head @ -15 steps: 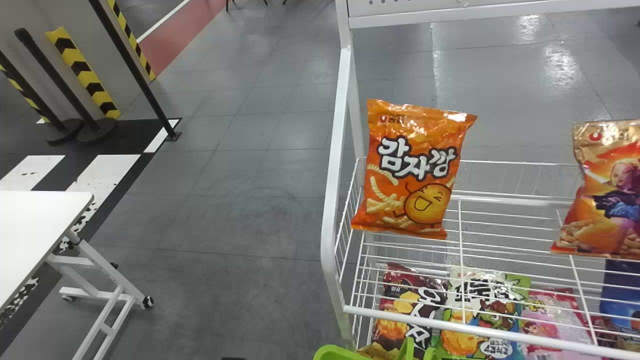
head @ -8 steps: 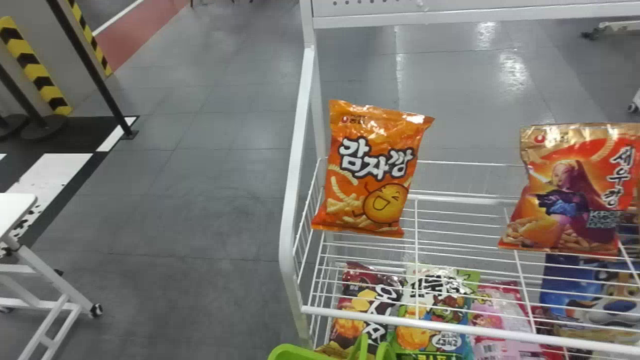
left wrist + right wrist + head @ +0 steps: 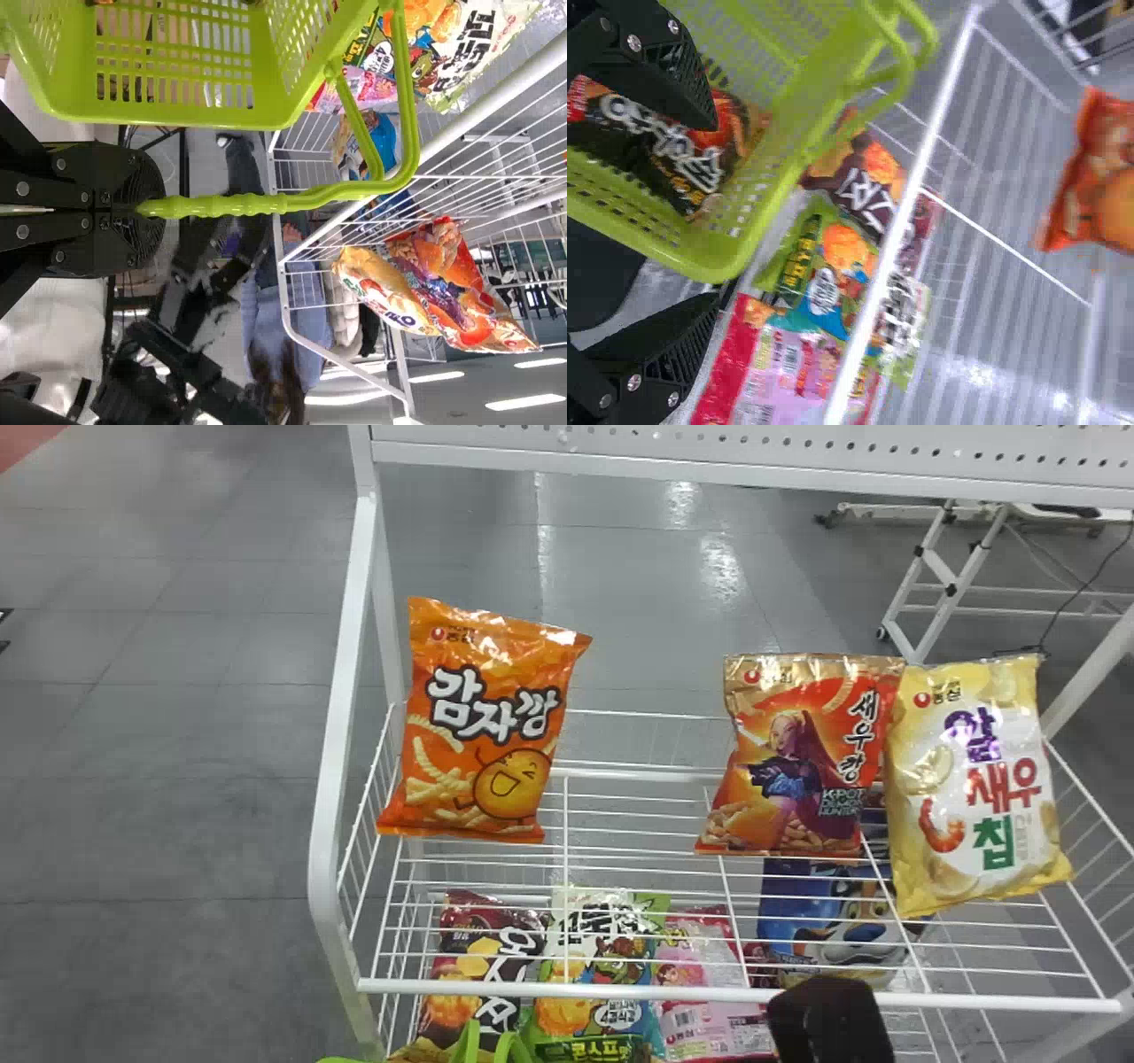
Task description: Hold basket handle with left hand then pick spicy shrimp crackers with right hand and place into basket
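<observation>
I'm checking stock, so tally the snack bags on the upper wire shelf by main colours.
Orange bag: 1
Red-and-gold bag: 1
Yellow-and-white bag: 1
Total: 3

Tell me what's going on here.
A robot's left gripper is holding a green basket by its handle. The right gripper is open by the basket and front edge of the white wire rack. The red-and-gold shrimp cracker bag, probably the one wanted, stands on the upper shelf, between an orange snack bag and a yellow one.
</observation>
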Robot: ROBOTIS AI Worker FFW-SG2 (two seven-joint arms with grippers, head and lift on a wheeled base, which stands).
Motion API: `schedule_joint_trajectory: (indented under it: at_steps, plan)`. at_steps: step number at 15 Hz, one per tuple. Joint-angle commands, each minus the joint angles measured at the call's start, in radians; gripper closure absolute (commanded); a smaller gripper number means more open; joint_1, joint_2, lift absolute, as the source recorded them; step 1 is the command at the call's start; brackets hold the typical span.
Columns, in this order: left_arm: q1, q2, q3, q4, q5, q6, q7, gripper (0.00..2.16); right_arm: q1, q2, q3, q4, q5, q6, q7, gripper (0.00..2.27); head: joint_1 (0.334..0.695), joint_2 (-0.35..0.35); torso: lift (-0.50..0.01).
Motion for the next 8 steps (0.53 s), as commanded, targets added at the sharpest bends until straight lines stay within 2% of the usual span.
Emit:
schedule_joint_trajectory:
  at_steps: [1,5,8]
  plan:
    - [0.0,-0.006,-0.003,0.002,0.0,0.001,0.0,1.89,0.012,0.013,-0.038,0.01,-0.003,-0.203,0.001,0.15,0.695,-0.099,-0.037]
    - [0.0,-0.006,-0.003,0.005,-0.003,0.001,-0.003,1.89,0.021,0.033,-0.107,0.101,-0.019,-0.611,0.007,0.15,0.695,-0.107,-0.037]
    - [0.0,-0.006,-0.003,0.005,-0.003,0.001,-0.002,1.89,0.041,0.047,-0.147,0.179,-0.074,-0.786,0.003,0.15,0.695,-0.152,-0.037]
